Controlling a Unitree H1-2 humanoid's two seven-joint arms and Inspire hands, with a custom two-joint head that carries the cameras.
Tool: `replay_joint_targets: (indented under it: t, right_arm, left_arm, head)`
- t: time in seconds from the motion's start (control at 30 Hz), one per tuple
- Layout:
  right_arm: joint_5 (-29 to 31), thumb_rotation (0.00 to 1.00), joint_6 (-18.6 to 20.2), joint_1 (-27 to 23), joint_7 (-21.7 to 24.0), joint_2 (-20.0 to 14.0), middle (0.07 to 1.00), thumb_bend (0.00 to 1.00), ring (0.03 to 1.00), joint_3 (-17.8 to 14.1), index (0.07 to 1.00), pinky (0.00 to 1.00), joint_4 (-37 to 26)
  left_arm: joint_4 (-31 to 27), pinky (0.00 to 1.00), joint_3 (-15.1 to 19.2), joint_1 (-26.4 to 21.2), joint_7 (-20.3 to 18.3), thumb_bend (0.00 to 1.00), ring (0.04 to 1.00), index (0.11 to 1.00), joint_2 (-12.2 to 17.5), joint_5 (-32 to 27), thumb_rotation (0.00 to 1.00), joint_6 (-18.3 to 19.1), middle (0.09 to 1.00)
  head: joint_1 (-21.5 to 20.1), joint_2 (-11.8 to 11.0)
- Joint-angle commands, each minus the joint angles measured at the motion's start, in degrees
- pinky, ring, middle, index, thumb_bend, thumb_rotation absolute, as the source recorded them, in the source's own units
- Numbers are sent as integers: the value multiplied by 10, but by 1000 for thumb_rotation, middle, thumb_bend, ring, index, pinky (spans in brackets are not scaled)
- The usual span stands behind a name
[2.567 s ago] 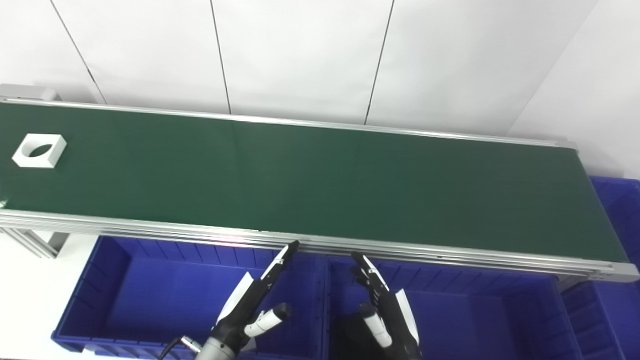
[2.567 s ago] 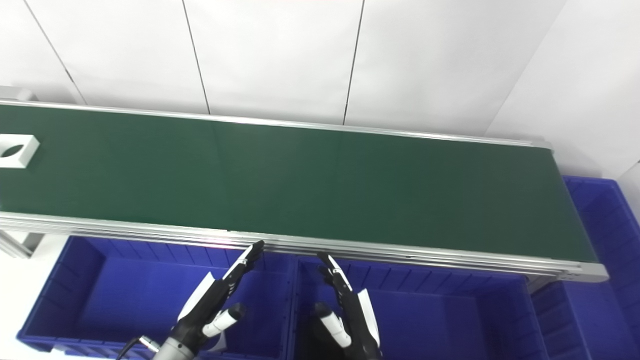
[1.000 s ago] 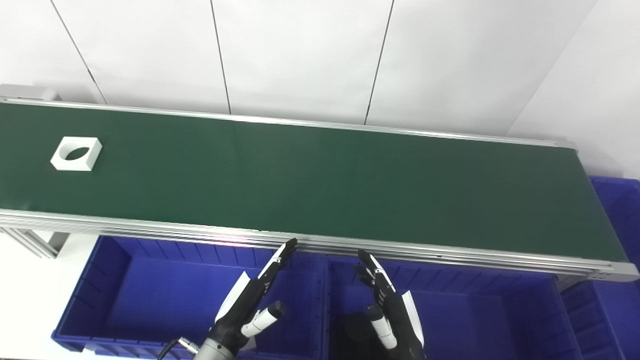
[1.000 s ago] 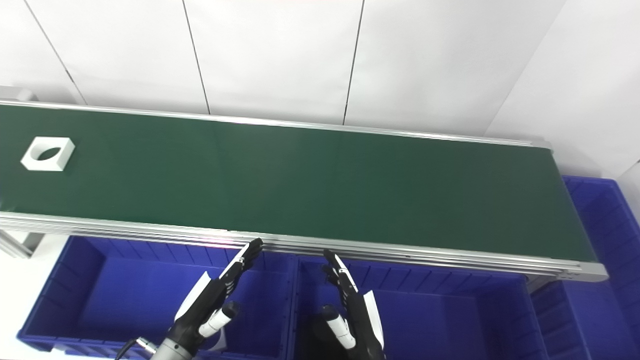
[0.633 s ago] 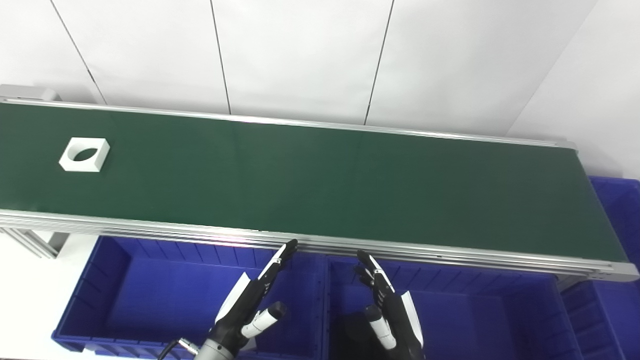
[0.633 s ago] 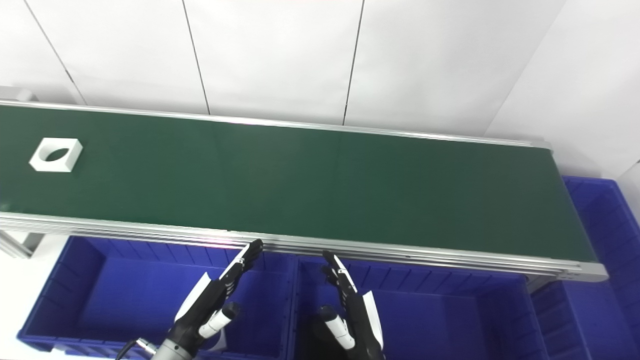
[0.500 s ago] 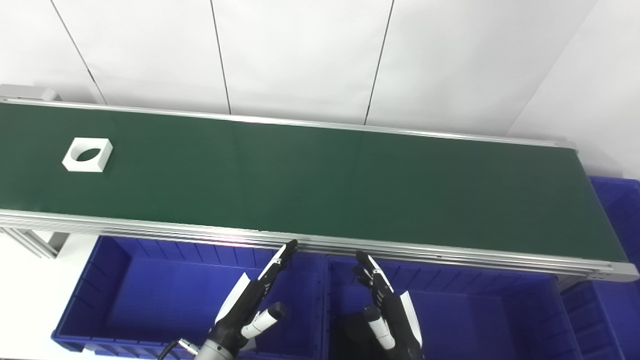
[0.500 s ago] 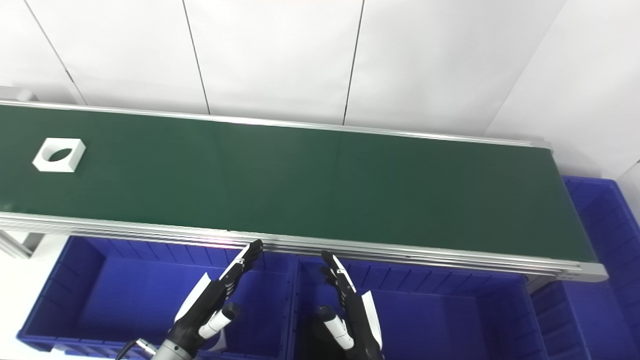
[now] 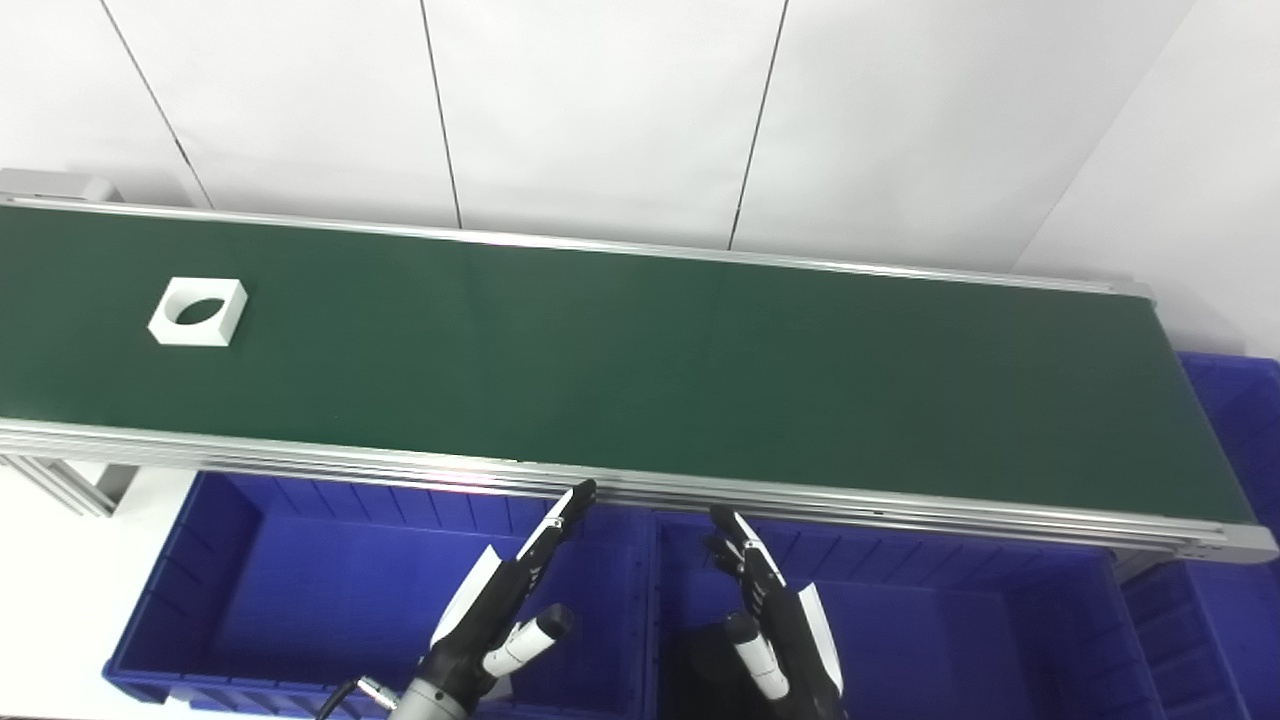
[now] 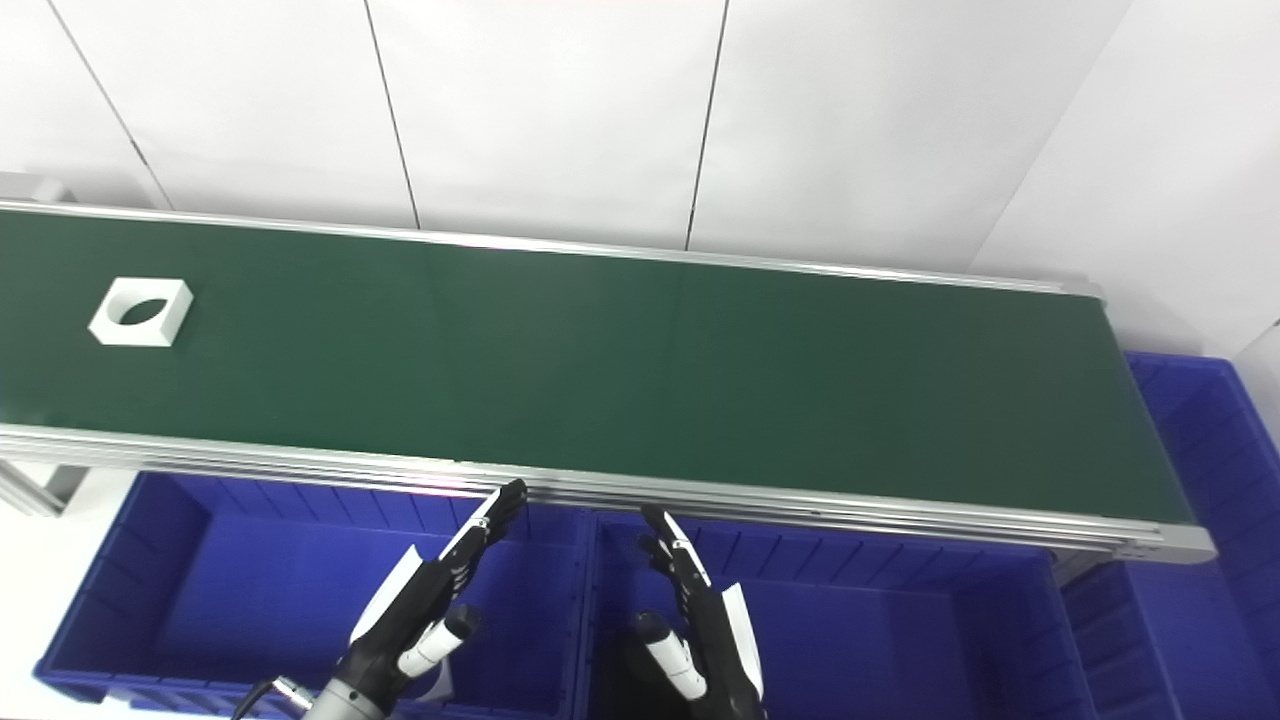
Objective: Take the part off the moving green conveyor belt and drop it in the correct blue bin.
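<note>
Belt: spans frame, left to right. Part: on belt, far left. Bins: side by side below belt; third at right edge.

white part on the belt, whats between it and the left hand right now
Only bare green belt and its near metal rail lie between the white part and the open left hand, as the left eye view shows.

Conveyor belt cut off left, far-right blue bin cropped
</note>
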Motion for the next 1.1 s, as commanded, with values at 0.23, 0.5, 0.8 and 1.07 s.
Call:
replay_joint_targets:
  t: [0.23, 0.5, 0.8, 1.07]
  right_arm:
    - [-4, 967, -28, -4, -3, 5, 935, 886, 881, 4, 922, 887, -11]
    - [-3, 960, -28, -5, -3, 6, 939, 876, 881, 5, 921, 884, -7]
    - [-2, 950, -29, -6, -5, 6, 937, 881, 882, 6, 923, 884, 2]
    - [13, 932, -29, -13, -14, -8, 941, 878, 892, 14, 925, 885, 38]
  left_arm:
    - [-18, 1000, -1, -5, -4, 790, 1000, 990, 3, -6, 1000, -9, 990]
    - [-14, 999, -1, -6, -3, 779, 999, 987, 5, -2, 1000, -14, 986]
    - [-5, 997, -2, -5, -1, 787, 1000, 988, 3, 2, 998, -15, 988]
    - [27, 967, -9, -7, 13, 806, 987, 979, -7, 18, 988, -30, 981]
  head:
    - [0, 0]
    - [0, -1]
    - [9, -20]
    - [47, -82]
